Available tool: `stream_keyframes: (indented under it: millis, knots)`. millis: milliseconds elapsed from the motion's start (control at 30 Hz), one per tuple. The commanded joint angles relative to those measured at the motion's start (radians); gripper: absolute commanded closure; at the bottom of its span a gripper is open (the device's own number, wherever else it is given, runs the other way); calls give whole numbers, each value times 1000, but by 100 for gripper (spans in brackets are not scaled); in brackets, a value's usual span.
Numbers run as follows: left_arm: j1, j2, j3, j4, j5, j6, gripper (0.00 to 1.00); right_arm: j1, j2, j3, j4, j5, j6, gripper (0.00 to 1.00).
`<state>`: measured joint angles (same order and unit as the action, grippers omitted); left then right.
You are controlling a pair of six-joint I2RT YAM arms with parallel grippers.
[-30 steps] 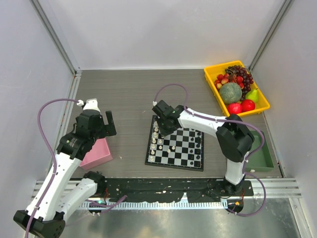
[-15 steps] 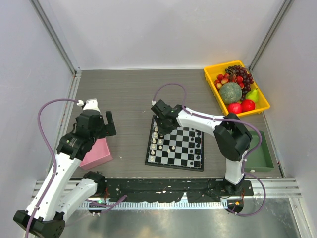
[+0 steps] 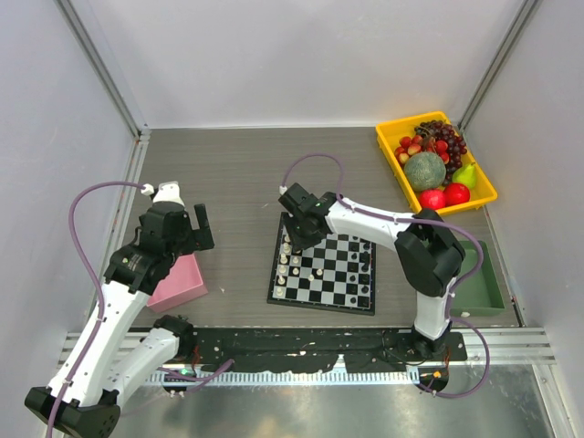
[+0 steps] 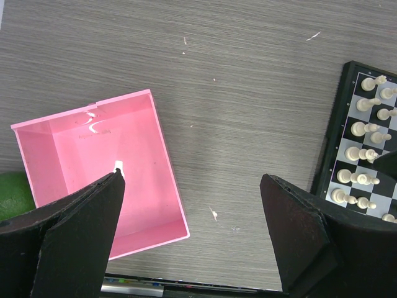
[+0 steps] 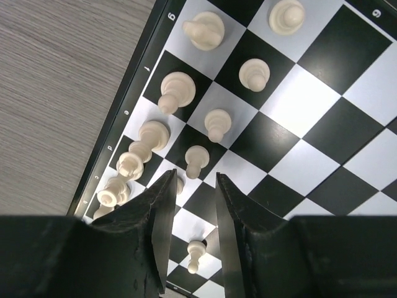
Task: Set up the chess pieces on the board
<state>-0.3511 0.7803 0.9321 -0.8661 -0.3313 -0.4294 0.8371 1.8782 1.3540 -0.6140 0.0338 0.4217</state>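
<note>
The board (image 3: 342,290) is lying flat on the table in front of the right arm, turned slightly off square with the table's edge. Being square, it is showing no long axis. Most white chess pieces (image 3: 285,260) are being seen upright in two files running far to near along its left side, with the black pieces (image 3: 366,263) along its right side. Their kinds are too small to be told from above.

The right gripper (image 3: 294,239) is being held low over the board's far left corner, hiding some squares in the top view. Only the right wrist view is showing its jaws, parted narrowly and pinching nothing. One white piece (image 5: 178,185) is being half hidden there behind a finger (image 5: 162,211).

The left gripper (image 3: 187,233) is being held spread wide above the pink box (image 3: 182,285). The left wrist view is showing the box open-topped, and the board there is being cut off at the right edge.
</note>
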Motion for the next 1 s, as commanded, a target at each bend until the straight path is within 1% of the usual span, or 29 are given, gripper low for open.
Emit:
stream_keyframes:
  millis: [0,200,300,400,533,700,967]
  knots:
    - [4,-13,-1,22,-11,12,1,5,-102,22,-18,37,8,62]
    - [4,-12,1,26,-3,11,1,5,-180,-62,-24,48,19,61]
    - [4,-10,-1,32,6,8,1,5,-212,-108,-15,26,25,63]
    - [4,-4,1,33,8,11,1,11,-206,-128,-15,-14,25,70]
    - [4,-4,7,26,6,9,1,43,-186,-133,-9,-20,32,72]
    - [4,-16,2,24,2,9,1,80,-160,-130,0,-18,48,73]
    - [4,-16,2,22,-2,11,1,89,-162,-148,-4,-8,60,73]
